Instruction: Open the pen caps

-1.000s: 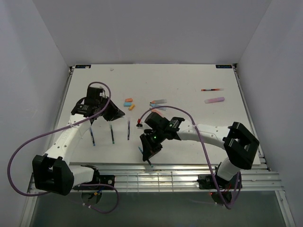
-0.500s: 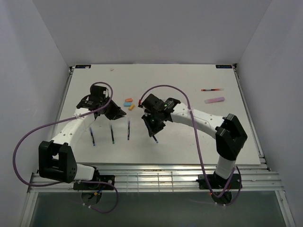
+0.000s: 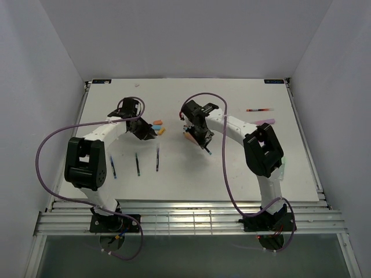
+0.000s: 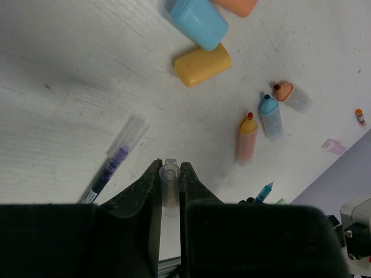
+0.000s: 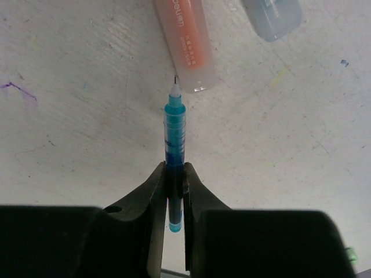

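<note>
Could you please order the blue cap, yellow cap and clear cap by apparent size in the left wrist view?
1. Blue cap and yellow cap: look about alike, blue perhaps slightly bigger.
2. Clear cap: slimmest, though partly hidden between the jaws and nearest the camera.
</note>
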Tool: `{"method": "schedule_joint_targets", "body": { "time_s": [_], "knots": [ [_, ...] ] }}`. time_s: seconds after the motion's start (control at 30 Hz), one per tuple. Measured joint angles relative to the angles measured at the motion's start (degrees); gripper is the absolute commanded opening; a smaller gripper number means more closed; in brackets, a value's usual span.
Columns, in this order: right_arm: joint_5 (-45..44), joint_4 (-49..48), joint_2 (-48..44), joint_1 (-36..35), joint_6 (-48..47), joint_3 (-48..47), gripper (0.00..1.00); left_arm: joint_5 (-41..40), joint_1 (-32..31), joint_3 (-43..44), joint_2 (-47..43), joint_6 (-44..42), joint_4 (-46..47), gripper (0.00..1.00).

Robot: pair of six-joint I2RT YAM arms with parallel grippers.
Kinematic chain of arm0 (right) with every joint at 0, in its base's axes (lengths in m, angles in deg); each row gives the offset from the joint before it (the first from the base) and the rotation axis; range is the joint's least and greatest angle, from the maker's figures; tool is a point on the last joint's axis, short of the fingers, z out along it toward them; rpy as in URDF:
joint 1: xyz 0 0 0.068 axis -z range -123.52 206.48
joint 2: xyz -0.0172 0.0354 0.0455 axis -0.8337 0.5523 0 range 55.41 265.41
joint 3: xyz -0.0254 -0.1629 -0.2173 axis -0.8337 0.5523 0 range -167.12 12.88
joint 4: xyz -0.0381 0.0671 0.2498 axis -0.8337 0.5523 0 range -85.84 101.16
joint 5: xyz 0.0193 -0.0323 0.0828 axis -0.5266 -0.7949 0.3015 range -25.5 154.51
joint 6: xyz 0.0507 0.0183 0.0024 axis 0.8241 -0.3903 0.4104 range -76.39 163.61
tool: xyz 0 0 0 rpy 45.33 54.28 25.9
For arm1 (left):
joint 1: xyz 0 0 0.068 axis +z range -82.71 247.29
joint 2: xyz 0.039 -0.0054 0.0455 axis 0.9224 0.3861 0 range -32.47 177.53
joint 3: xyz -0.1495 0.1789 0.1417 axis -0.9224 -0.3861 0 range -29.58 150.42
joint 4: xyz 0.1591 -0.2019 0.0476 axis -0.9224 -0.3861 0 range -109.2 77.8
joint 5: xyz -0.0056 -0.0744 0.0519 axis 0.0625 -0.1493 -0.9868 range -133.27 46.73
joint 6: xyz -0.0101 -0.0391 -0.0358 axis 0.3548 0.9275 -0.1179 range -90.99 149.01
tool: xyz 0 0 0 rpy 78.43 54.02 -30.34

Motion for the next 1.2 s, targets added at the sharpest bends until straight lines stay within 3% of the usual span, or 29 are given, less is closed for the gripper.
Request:
{"method": "schedule_joint_targets", "body": {
  "time_s": [0.57, 1.03, 1.2],
  "knots": [
    [5.5, -2.3, 7.6, -0.4, -3.4, -5.6, 0.08, 0.3, 3.8, 4.3, 11.6, -2.9, 5.0, 0.01],
    [5.8, -2.3, 13.2, -0.4, -2.9, -11.7, 0.22, 0.5, 3.8, 4.6, 13.6, -3.7, 5.4, 0.33],
    [5.3, -2.1, 13.9, -0.4, -2.9, -12.1, 0.25, 0.5, 3.8, 4.6, 13.6, -3.7, 5.6, 0.38]
  ]
}}
